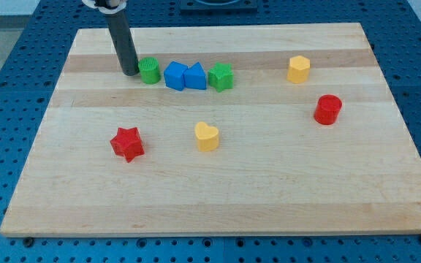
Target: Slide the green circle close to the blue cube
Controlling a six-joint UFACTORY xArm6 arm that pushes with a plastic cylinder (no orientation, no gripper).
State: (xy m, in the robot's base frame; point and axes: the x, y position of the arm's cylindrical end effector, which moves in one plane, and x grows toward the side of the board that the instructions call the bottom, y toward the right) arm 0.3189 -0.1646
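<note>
Tip first: my tip sits against the view's left side of the green circle, which we read as set for a rightward push. We have no jaws, only the rod. Just beside it lies the blue cube, nearly touching.

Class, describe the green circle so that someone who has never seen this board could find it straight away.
On the wooden board, look near the view's top for a row of four blocks. The green circle is at the row's left end, beside the blue cube, with my tip just to its left. It is round, whereas the other green block, at the right end, is star-shaped.
</note>
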